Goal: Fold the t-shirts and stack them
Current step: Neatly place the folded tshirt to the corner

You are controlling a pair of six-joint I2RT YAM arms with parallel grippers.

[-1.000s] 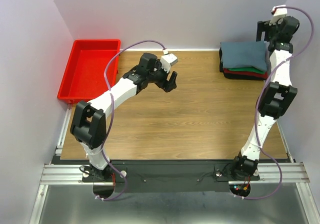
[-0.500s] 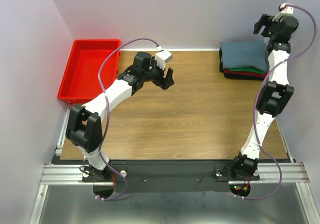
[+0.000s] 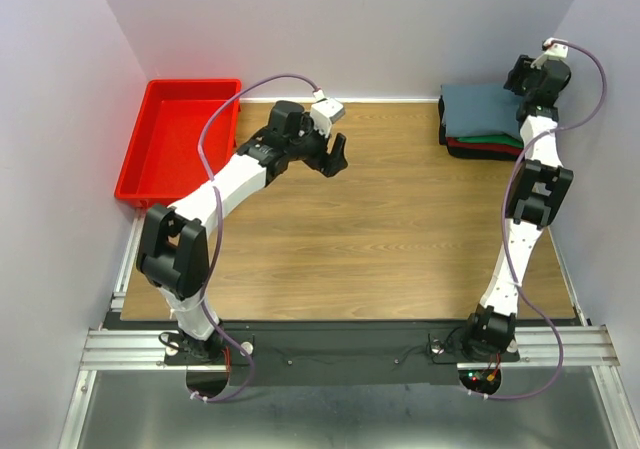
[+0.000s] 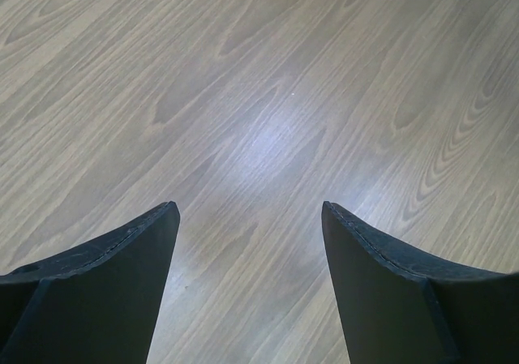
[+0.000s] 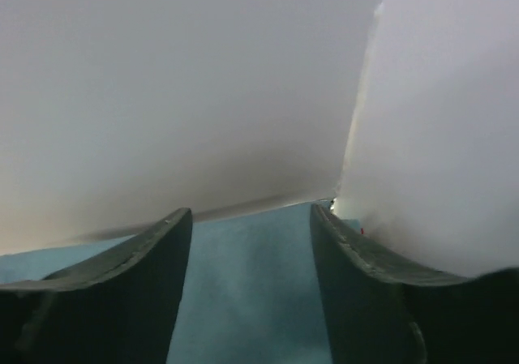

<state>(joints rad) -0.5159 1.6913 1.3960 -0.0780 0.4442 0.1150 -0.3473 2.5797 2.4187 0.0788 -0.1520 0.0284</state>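
The t-shirts lie folded in one stack at the back right corner of the table: a slate blue-grey shirt point(image 3: 480, 109) on top, with a green edge point(image 3: 503, 141) and a red edge point(image 3: 480, 151) below it. My right gripper point(image 3: 521, 75) hovers over the stack's far right corner. In the right wrist view its jaws point(image 5: 250, 210) stand apart above the blue cloth point(image 5: 251, 299) with nothing between them. My left gripper point(image 3: 338, 155) is open over bare wood at the table's back middle, and in its wrist view point(image 4: 247, 206) it is empty.
A red plastic tray point(image 3: 175, 144) stands empty at the back left, slightly over the table's left edge. White walls close in the back and both sides, and the right gripper is close to the corner wall point(image 5: 438, 137).
The right gripper has dropped from high by the wall down over the stack's far corner, and its jaws have narrowed. The left gripper has drawn back slightly to the left.
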